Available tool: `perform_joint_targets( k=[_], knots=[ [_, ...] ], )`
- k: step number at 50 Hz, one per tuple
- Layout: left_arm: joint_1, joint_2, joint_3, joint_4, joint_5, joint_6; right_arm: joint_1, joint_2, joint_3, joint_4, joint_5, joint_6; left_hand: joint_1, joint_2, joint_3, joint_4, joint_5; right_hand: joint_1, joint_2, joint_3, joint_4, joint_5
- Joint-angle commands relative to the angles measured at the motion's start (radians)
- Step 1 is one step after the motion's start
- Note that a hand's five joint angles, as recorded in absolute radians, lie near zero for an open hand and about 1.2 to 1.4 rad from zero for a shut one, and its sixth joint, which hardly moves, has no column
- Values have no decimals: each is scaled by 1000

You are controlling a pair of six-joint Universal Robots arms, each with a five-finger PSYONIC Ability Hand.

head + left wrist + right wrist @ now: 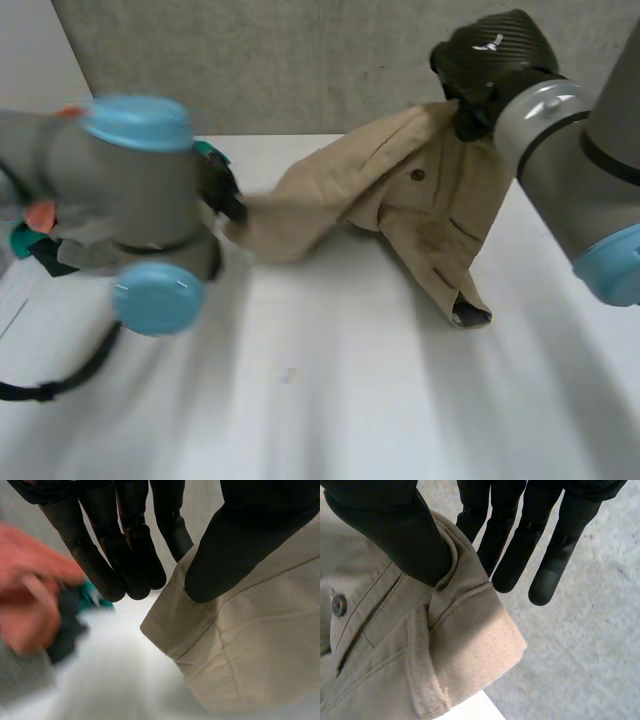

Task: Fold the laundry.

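A tan garment (400, 200) is being held stretched above the far half of the white table (330, 400), with one hem end being left to trail on the table. One corner is being pinched by the right hand (492, 55), raised well above the table, the cloth being pressed between its thumb and straight fingers. The opposite edge is being pinched well clear of the table by the left hand (135, 545), thumb on one face of the cloth and fingers on the other. Both holds are being taken at the very border of the cloth, so a slip is probably being risked if the garment is pulled tauter. The coloured clutter (30, 225) at the table's left side could also be snagged, being close to the left hand.
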Motion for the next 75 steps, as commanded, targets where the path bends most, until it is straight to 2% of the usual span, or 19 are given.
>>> perform_joint_targets(
  k=[1, 3, 8, 14, 19, 24, 28, 30, 31, 34, 35, 38, 41, 47, 54, 60, 65, 72, 75],
  knots=[
    [100, 204, -131, 104, 241, 176, -39, -25, 59, 27, -57, 19, 221, 202, 211, 203, 240, 281, 219, 181, 197, 217],
    [119, 253, -171, 98, 287, 228, -44, -34, 75, 33, -69, 28, 221, 202, 211, 203, 240, 281, 219, 181, 197, 217],
    [145, 367, -254, 96, 284, 311, -56, -52, 108, 56, -81, 33, 221, 202, 211, 203, 240, 281, 219, 181, 197, 217],
    [119, 463, -332, 98, 353, 518, -110, -30, 131, 147, -153, -18, 221, 202, 211, 203, 240, 281, 219, 181, 197, 217],
    [99, 350, -311, 102, 384, 629, -145, 58, 120, 177, -172, -45, 221, 202, 211, 203, 240, 281, 219, 181, 197, 217],
    [64, 128, -156, 110, 363, 707, -168, 170, 66, 132, -181, -56, 221, 202, 211, 203, 240, 281, 219, 181, 197, 217],
    [45, 7, 22, 173, 344, 736, -174, 228, -21, -22, -186, -41, 221, 202, 211, 203, 240, 281, 219, 181, 197, 217],
    [39, -12, 143, 246, 321, 742, -180, 251, -88, -167, -184, -22, 221, 202, 211, 203, 240, 281, 219, 181, 197, 217],
    [41, -12, 215, 314, 304, 742, -183, 262, -137, -285, -182, -9, 221, 202, 211, 203, 240, 281, 219, 181, 197, 217],
    [45, -1, 304, 446, 284, 747, -185, 271, -213, -479, -182, 8, 221, 202, 211, 203, 240, 281, 219, 181, 197, 217],
    [53, 11, 343, 545, 278, 747, -183, 279, -257, -604, -184, 14, 221, 202, 211, 203, 240, 281, 219, 181, 197, 217],
    [83, 46, 371, 744, 284, 736, -179, 296, -332, -793, -205, 18, 221, 202, 211, 203, 240, 281, 219, 181, 197, 217],
    [97, 72, 371, 822, 297, 724, -183, 284, -337, -824, -245, 24, 221, 202, 211, 203, 240, 281, 219, 181, 197, 217],
    [110, 141, 183, 677, 307, 684, -194, 254, -233, -812, -288, 73, 221, 202, 211, 203, 240, 281, 219, 181, 197, 217],
    [114, 235, -155, 662, 338, 656, -232, 253, -8, -746, -362, 136, 221, 202, 211, 203, 240, 281, 219, 181, 197, 217],
    [105, 258, -423, 652, 375, 661, -246, 251, 244, -634, -420, 91, 221, 202, 211, 203, 240, 281, 219, 181, 197, 217],
    [104, 263, -539, 598, 404, 667, -265, 233, 391, -556, -410, -8, 221, 202, 211, 203, 240, 281, 219, 181, 197, 217],
    [91, 302, -594, 353, 461, 678, -286, 100, 517, -309, -374, -143, 221, 202, 211, 203, 240, 281, 219, 181, 197, 217],
    [65, 338, -597, 196, 478, 696, -289, 43, 528, -145, -359, -203, 221, 202, 211, 203, 240, 281, 219, 181, 197, 217]
  ],
)
